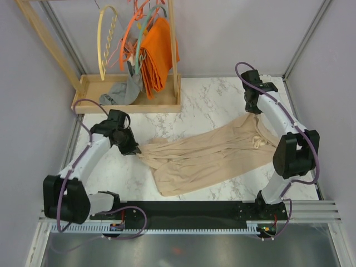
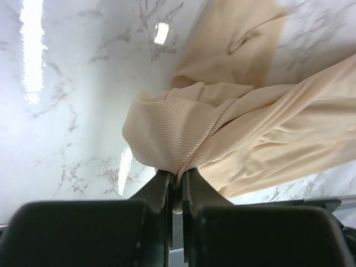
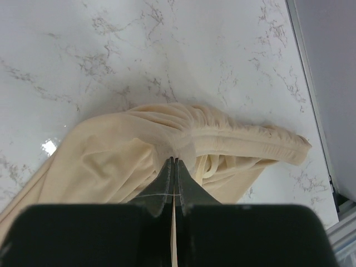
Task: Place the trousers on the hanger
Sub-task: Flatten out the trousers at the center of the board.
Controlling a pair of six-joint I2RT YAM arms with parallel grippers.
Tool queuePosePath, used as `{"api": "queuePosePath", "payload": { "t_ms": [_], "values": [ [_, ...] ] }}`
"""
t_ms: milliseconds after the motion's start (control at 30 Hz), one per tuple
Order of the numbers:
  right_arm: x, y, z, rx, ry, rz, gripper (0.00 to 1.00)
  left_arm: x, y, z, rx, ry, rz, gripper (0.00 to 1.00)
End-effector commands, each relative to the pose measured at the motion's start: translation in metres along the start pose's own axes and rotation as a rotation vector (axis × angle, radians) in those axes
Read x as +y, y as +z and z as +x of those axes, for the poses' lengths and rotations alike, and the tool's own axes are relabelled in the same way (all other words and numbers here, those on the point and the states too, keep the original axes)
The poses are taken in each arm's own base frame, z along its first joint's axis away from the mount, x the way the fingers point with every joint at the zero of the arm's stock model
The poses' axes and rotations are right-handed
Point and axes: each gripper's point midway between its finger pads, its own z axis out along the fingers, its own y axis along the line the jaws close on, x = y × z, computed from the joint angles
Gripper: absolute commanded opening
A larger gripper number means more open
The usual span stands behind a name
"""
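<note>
Marble tabletop (image 1: 211, 94), grey walls (image 1: 233, 33); left pincer (image 2: 177, 177), right pincer (image 3: 174, 162) clench spread trousers (image 1: 206, 156).

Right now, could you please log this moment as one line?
left gripper: shut on light beige fabric trousers, leg end | right gripper: shut on waistband | pale yellow twisted hanger: on rack, bare

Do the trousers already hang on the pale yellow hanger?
No, the trousers lie spread on the table, and the hanger hangs bare on the rack.
</note>
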Motion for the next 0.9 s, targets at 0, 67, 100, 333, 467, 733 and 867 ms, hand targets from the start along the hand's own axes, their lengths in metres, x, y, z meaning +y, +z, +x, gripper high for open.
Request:
{"api": "queuePosePath", "payload": {
  "t_ms": [0, 67, 100, 333, 467, 733, 867],
  "values": [
    [0.003, -0.044, -0.004, -0.052, 0.021, -0.095, 0.0, 0.003, -0.083, -0.026, -0.279, 0.003, -0.039, 0.02],
    [0.005, -0.061, -0.002, -0.059, 0.021, -0.137, 0.0, 0.014, -0.121, -0.036, -0.435, -0.036, -0.081, 0.02],
    [0.005, -0.065, -0.002, -0.06, 0.024, -0.148, 0.0, 0.014, -0.153, -0.034, -0.521, -0.046, -0.048, 0.02],
    [-0.012, -0.088, -0.008, -0.102, 0.037, -0.129, 0.0, -0.025, -0.159, -0.039, -0.499, -0.051, 0.132, 0.02],
    [-0.005, -0.08, -0.004, -0.082, 0.014, -0.147, 0.0, -0.042, -0.08, -0.024, -0.189, -0.016, 0.131, 0.02],
    [0.103, -0.082, 0.02, 0.04, -0.134, -0.596, 0.36, -0.032, -0.02, -0.016, -0.029, -0.029, 0.05, 0.55],
    [0.172, -0.083, 0.043, 0.085, -0.251, -0.706, 0.56, -0.036, -0.038, -0.017, -0.072, 0.007, 0.077, 0.95]
  ]
}}
